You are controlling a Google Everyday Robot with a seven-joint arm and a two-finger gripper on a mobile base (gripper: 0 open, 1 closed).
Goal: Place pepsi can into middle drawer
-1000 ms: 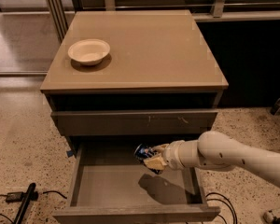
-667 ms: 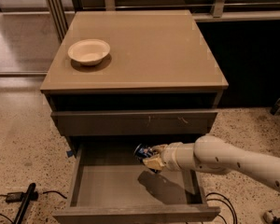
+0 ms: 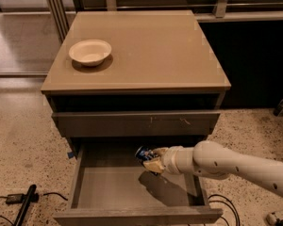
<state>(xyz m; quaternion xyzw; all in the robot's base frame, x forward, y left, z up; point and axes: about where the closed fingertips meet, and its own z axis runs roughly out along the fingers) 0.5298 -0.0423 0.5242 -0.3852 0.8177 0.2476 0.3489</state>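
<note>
**Can held over open drawer**

The robot's white, rounded arm (image 3: 231,164) reaches in from the right edge of the view. It is stretched nearly level and points left, with its wrist over the right half of the pulled-out middle drawer (image 3: 113,189), a wide grey box with a plain floor and side walls. At the arm's tip the gripper (image 3: 153,161) pinches the pepsi can (image 3: 143,153), a small dark blue soda can with white and red patches, and its cream fingers (image 3: 154,165) are drawn narrow around it. The can hangs tilted above the drawer floor, near the back edge and about midway between the side walls, and casts a shadow below. Above it, a closed grey drawer front (image 3: 132,124) with pale scuffs sits under the tan cabinet top (image 3: 155,51). A round cream bowl (image 3: 89,52) rests on that top near its left edge.
</note>
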